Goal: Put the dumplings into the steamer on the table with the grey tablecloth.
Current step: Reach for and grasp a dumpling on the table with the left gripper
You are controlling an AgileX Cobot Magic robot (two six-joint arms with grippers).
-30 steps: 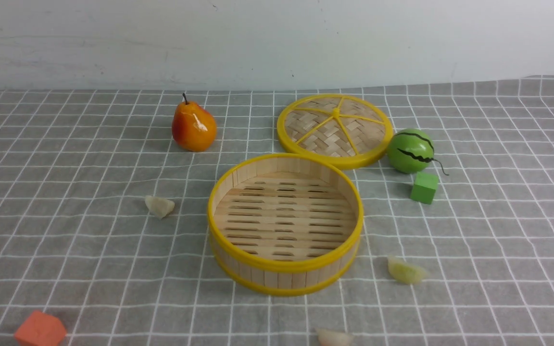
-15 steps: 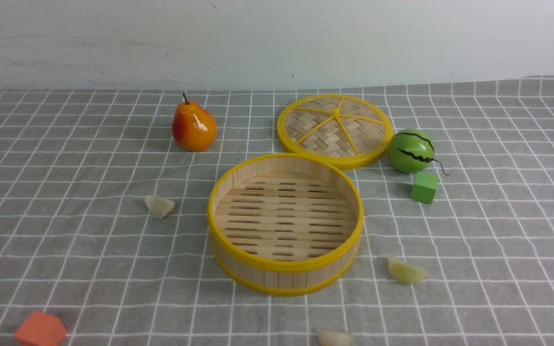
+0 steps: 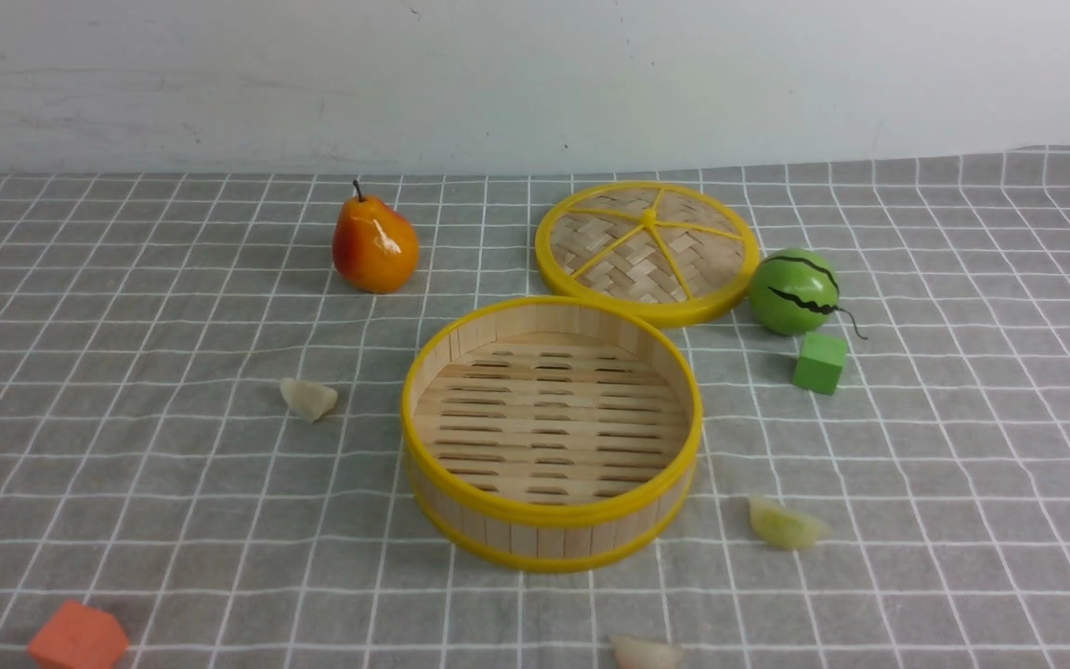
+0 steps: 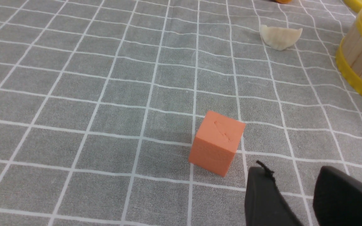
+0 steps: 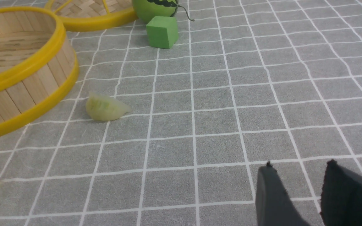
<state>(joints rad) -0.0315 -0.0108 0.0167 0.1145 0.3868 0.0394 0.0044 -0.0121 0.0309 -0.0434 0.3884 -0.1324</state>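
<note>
Found the round, yellow-rimmed bamboo steamer [image 3: 552,534] central and uncovered, presumably for either arm's reach. Saw a cream crescent dumpling [image 3: 309,400] left, a translucent greenish dumpling [image 3: 788,526] right, a pale dumpling [image 3: 646,654] near. Held nothing in left pincer [image 4: 294,171] or right pincer [image 5: 298,165], both parted, likely for grasping.

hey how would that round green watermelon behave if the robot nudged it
The watermelon looks round, so it may roll. Its glossy skin could be slippery. The lid and green cube sit close by and might limit its travel.
</note>
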